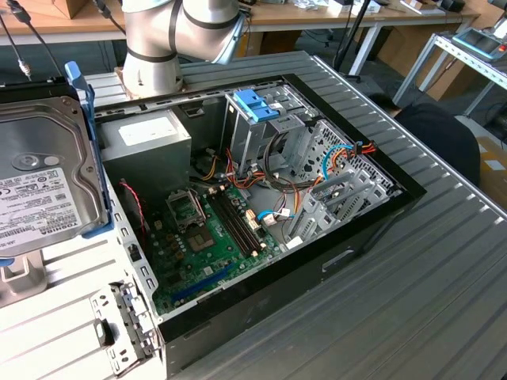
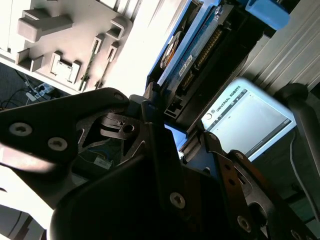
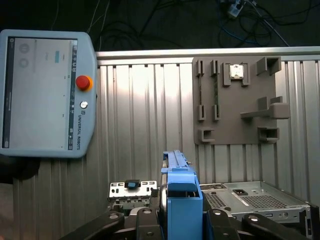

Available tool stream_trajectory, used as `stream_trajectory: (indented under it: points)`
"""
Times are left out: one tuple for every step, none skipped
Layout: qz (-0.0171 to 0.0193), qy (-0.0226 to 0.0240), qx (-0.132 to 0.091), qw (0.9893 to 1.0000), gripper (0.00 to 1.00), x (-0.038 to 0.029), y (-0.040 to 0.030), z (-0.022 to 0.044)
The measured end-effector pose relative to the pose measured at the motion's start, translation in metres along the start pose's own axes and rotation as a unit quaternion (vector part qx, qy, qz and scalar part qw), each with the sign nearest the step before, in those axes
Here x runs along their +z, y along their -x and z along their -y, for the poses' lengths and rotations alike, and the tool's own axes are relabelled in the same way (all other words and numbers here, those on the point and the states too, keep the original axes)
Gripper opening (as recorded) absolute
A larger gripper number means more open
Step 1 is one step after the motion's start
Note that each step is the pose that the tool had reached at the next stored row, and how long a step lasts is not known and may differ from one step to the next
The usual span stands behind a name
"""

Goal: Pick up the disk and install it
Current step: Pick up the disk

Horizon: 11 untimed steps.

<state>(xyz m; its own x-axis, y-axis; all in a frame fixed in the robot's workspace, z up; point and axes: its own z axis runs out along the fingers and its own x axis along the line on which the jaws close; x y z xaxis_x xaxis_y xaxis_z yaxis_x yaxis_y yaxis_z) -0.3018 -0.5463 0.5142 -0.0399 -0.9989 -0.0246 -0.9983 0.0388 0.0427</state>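
Note:
The disk (image 1: 43, 178), a grey metal drive in a light blue carrier, hangs in the air at the exterior view's left, beside and above the open computer case (image 1: 372, 222). In the first wrist view the disk (image 3: 182, 197) stands edge-on between the black fingers, with my gripper (image 3: 182, 220) shut on it. The second wrist view shows the disk (image 2: 200, 45) from its connector side, clamped in my gripper (image 2: 177, 127). The metal drive cage (image 1: 273, 131) with its blue latch (image 1: 255, 103) stands at the case's far side.
The case holds a motherboard (image 1: 210, 233), a power supply (image 1: 146, 134) and loose cables. The arm's base (image 1: 150, 47) stands behind the case. Below me lie a teach pendant (image 3: 45, 95), a grey fixture board (image 3: 237, 100) and a metal panel (image 3: 255, 197) on the ribbed table.

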Motion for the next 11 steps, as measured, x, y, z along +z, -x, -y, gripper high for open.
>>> stream_trajectory:
  points:
    - [0.0,0.0,0.0,1.0,0.37,0.0,-0.0001,0.0001]
    - [0.0,0.0,0.0,1.0,0.37,0.0,-0.0002,0.0003]
    - [0.0,0.0,0.0,1.0,0.37,0.0,-0.0003,0.0004]
    - [0.0,0.0,0.0,1.0,0.37,0.0,-0.0004,0.0006]
    - [0.0,0.0,0.0,1.0,0.37,0.0,-0.0005,0.0007]
    - [0.0,0.0,0.0,1.0,0.37,0.0,-0.0007,0.0008]
    - [0.0,0.0,0.0,1.0,0.37,-0.0001,-0.0008,0.001]
    - [0.0,0.0,0.0,1.0,0.37,-0.0001,-0.0011,0.0012]
    - [0.0,0.0,0.0,1.0,0.37,-0.0001,-0.0012,0.0014]
    - [0.0,0.0,0.0,1.0,0.37,-0.0001,-0.0013,0.0015]
    - [0.0,0.0,0.0,1.0,0.37,-0.0001,-0.0014,0.0017]
